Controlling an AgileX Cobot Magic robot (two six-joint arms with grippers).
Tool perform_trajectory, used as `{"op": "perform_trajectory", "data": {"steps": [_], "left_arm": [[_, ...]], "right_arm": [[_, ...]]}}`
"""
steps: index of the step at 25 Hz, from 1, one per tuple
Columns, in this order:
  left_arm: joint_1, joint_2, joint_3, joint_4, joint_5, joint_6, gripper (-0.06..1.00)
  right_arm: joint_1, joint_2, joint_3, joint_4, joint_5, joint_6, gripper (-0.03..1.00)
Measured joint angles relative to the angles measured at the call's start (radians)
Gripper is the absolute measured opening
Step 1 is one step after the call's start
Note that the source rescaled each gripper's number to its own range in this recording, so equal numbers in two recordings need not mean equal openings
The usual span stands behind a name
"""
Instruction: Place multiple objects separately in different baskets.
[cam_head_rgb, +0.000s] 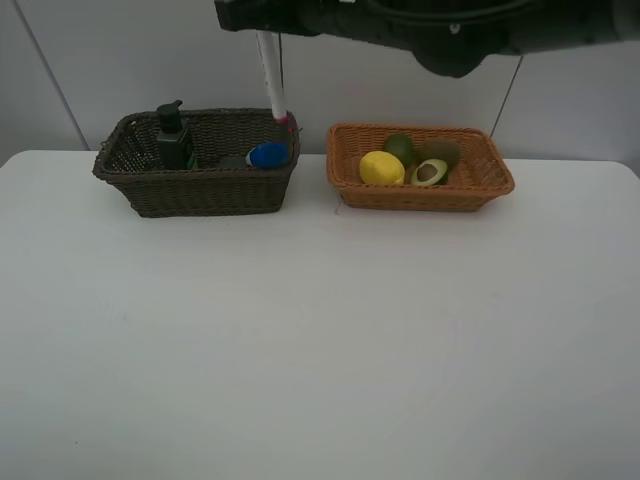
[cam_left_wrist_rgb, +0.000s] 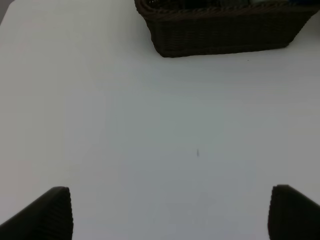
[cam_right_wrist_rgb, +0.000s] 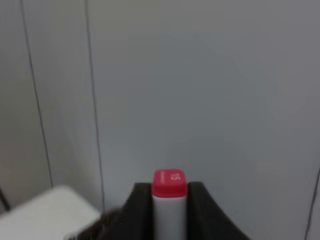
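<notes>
The right hand (cam_right_wrist_rgb: 170, 210) is clamped on the white pink-tipped marker (cam_head_rgb: 271, 78), holding it nearly upright above the dark brown basket (cam_head_rgb: 200, 185), lower end at that basket's far corner. The left hand (cam_left_wrist_rgb: 170, 215) hovers over the worktop (cam_left_wrist_rgb: 150, 130) near that basket, fingers (cam_left_wrist_rgb: 47, 215) spread wide, empty.

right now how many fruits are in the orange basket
4 visible in the light orange basket: a yellow lemon at front left, a halved avocado beside it, and two green fruits behind. Others may be hidden.
</notes>
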Motion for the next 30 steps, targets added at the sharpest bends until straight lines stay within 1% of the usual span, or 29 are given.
{"op": "perform_trajectory", "data": {"steps": [1,2,4,6,8,10,11,12,14,15,16,18,20,21,22,25,28,30], "left_arm": [[0.0,0.0,0.0,0.0,0.0,0.0,1.0],[0.0,0.0,0.0,0.0,0.0,0.0,1.0],[0.0,0.0,0.0,0.0,0.0,0.0,1.0],[0.0,0.0,0.0,0.0,0.0,0.0,1.0],[0.0,0.0,0.0,0.0,0.0,0.0,1.0],[0.0,0.0,0.0,0.0,0.0,0.0,1.0],[0.0,0.0,0.0,0.0,0.0,0.0,1.0],[0.0,0.0,0.0,0.0,0.0,0.0,1.0],[0.0,0.0,0.0,0.0,0.0,0.0,1.0],[0.0,0.0,0.0,0.0,0.0,0.0,1.0],[0.0,0.0,0.0,0.0,0.0,0.0,1.0],[0.0,0.0,0.0,0.0,0.0,0.0,1.0],[0.0,0.0,0.0,0.0,0.0,0.0,1.0],[0.0,0.0,0.0,0.0,0.0,0.0,1.0],[0.0,0.0,0.0,0.0,0.0,0.0,1.0],[0.0,0.0,0.0,0.0,0.0,0.0,1.0],[0.0,0.0,0.0,0.0,0.0,0.0,1.0],[0.0,0.0,0.0,0.0,0.0,0.0,1.0]], "right_arm": [[-0.011,0.036,-0.004,0.03,-0.097,0.0,0.0],[-0.016,0.069,-0.016,0.055,-0.157,0.0,0.0],[-0.024,0.165,-0.083,0.115,-0.229,0.0,0.0],[-0.024,0.265,-0.182,0.151,-0.24,0.0,0.0],[-0.024,0.364,-0.297,0.155,-0.223,0.0,0.0],[-0.024,0.459,-0.421,0.155,-0.165,0.0,0.01],[-0.024,0.497,-0.478,0.155,-0.111,0.0,0.04],[-0.024,0.523,-0.519,0.155,-0.069,0.0,0.1],[-0.024,0.56,-0.587,0.155,0.017,-0.001,0.33],[-0.024,0.566,-0.605,0.154,0.06,-0.001,0.52],[-0.024,0.567,-0.616,0.154,0.081,-0.002,0.66],[-0.024,0.567,-0.626,0.154,0.107,-0.003,0.87],[-0.024,0.567,-0.628,0.154,0.117,-0.003,0.95],[-0.024,0.567,-0.628,0.154,0.125,-0.003,0.97],[-0.024,0.563,-0.628,0.154,0.14,-0.003,0.98],[-0.033,0.521,-0.628,0.154,0.222,-0.003,0.99],[-0.07,0.435,-0.628,0.152,0.368,-0.003,0.99],[-0.128,0.372,-0.628,0.152,0.499,-0.003,0.99]]}}
